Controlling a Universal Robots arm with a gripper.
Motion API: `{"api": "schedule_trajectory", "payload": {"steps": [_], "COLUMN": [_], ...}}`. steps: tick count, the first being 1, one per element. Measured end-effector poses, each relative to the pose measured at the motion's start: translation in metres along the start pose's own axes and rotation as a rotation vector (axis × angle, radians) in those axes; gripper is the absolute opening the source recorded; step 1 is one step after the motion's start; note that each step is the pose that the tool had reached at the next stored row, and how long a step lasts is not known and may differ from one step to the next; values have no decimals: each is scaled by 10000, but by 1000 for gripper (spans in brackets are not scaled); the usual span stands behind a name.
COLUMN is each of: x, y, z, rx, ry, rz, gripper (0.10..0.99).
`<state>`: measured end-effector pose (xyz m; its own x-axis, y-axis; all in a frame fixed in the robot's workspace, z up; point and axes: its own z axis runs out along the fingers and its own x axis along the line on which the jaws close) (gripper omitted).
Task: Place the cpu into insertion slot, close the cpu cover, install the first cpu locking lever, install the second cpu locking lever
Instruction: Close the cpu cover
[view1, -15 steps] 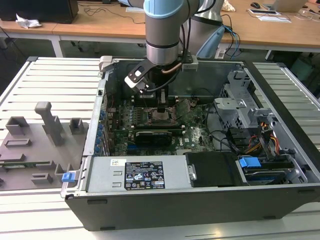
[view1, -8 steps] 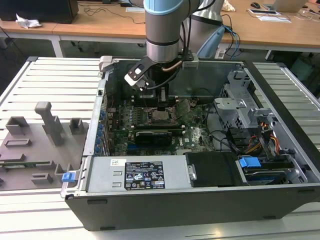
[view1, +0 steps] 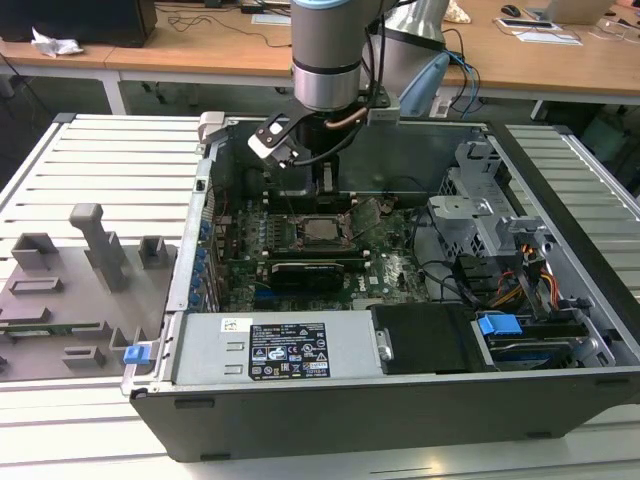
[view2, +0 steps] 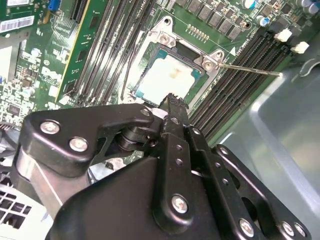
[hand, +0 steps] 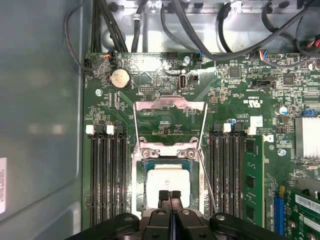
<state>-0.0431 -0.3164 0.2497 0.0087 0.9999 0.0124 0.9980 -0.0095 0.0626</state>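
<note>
The cpu (hand: 168, 177) (view2: 167, 77) (view1: 322, 230), a flat square chip with a dull silver top, lies inside the insertion slot (hand: 139, 165) on the green board. The cpu cover (hand: 170, 106) (view1: 366, 218), a thin silvery frame, stands open and leans back from its hinge, away from the chip. A thin locking lever (hand: 207, 182) (view2: 250, 69) juts out loose beside the socket. My gripper (hand: 169, 195) (view2: 172, 99) (view1: 322, 200) hangs just over the chip's middle. It is shut, fingertips pressed together with nothing seen between them.
Long black memory slots (hand: 105, 175) flank the socket, with a green card (hand: 255, 185) in one. Cables (hand: 200, 25) cross beyond the board and a grey case wall (hand: 40, 125) rises close by. Outside the case lies a grey fixture plate (view1: 70, 290).
</note>
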Motion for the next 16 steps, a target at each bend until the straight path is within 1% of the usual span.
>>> {"api": "schedule_trajectory", "payload": {"steps": [1, 3, 4, 5, 6, 8, 9, 10, 12, 13, 15, 16], "x": [0, 1, 1, 2, 2, 2, 3, 4, 5, 5, 5, 6], "y": [4, 58, 96, 168, 225, 238, 245, 277, 354, 418, 495, 554], "z": [-5, -2, 1, 6, 8, -30, -71, -103, -98, -95, -90, -87], "rx": [1, 36, 46, 70, 96, 119, 124, 131, 146, 154, 161, 162], "ry": [2, 0, 0, -1, -1, -1, 0, -1, 1, -1, -2, -3], "rz": [-3, 5, 5, 6, 3, 5, 4, 6, 5, 5, 6, 5], "gripper": [106, 106, 106, 106, 106, 106, 106, 106, 106, 106, 106, 106]}}
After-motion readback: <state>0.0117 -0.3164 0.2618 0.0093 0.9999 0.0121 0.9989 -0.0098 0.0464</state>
